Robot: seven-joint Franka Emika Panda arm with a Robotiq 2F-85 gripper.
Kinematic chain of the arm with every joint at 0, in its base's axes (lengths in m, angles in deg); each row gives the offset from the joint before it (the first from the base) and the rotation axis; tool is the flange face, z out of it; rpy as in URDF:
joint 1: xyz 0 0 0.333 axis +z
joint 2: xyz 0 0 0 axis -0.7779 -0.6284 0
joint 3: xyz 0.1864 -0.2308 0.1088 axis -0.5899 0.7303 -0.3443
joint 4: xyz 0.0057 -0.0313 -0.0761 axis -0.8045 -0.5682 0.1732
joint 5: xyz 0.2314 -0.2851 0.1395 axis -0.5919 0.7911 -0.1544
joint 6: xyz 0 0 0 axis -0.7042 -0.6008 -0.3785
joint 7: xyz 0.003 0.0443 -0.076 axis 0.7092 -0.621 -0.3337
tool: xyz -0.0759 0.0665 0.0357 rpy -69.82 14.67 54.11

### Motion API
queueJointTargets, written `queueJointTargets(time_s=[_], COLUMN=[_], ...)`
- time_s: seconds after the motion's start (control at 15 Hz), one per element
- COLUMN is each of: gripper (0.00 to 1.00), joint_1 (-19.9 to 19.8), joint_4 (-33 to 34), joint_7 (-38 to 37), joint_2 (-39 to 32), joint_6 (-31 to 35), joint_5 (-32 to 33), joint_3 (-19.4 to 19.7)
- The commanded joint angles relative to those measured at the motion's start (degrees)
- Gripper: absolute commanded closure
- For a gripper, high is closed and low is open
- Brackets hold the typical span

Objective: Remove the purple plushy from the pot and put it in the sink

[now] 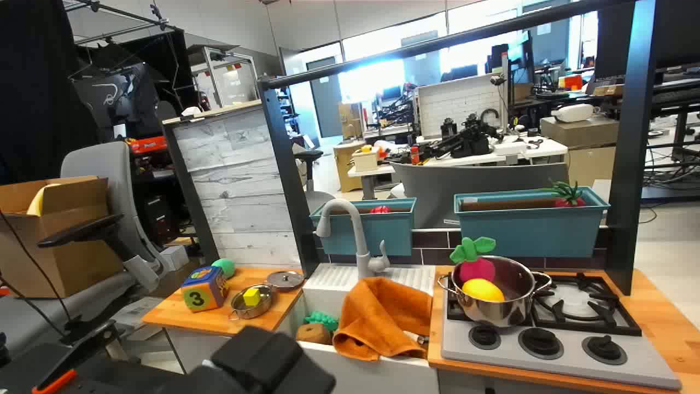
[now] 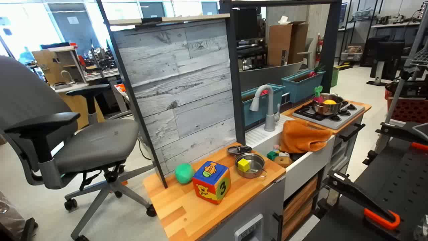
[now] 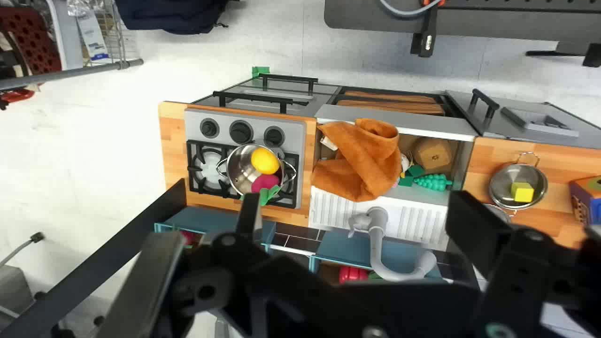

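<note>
The purple plushy (image 1: 477,270), magenta with green leaves, sits in the steel pot (image 1: 495,313); its leaves stick up over the rim. A yellow round toy (image 1: 483,290) lies beside it. The plushy (image 2: 318,99) and pot (image 2: 325,109) also show in an exterior view. In the wrist view the plushy (image 3: 264,183) lies at the lower edge of the pot (image 3: 240,170). The sink (image 1: 383,374) has a grey arched faucet (image 1: 356,236); the sink also shows in the wrist view (image 3: 418,194). My gripper (image 3: 354,201) is open and empty, high above the counter, fingers wide apart.
An orange cloth (image 3: 359,159) covers much of the sink, with several toys beside it. The pot stands on the stove (image 1: 547,350). Teal tubs (image 1: 530,230) stand behind. A small pan (image 2: 250,167) and a cube toy (image 2: 211,182) are on the counter. Dark posts frame the kitchen.
</note>
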Motion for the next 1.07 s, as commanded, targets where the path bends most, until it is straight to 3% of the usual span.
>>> queueJointTargets(time_s=[0.0, 0.47, 1.0], gripper=[0.0, 0.0, 0.0], joint_1=[0.7, 0.8, 0.3], joint_4=[0.2, 1.4, 6.9], joint_7=[-0.2, 0.5, 2.5], joint_2=[0.0, -3.1, -13.0], joint_6=[-0.2, 2.0, 6.4], joint_5=[0.3, -0.6, -3.9], joint_3=[0.5, 1.6, 4.8])
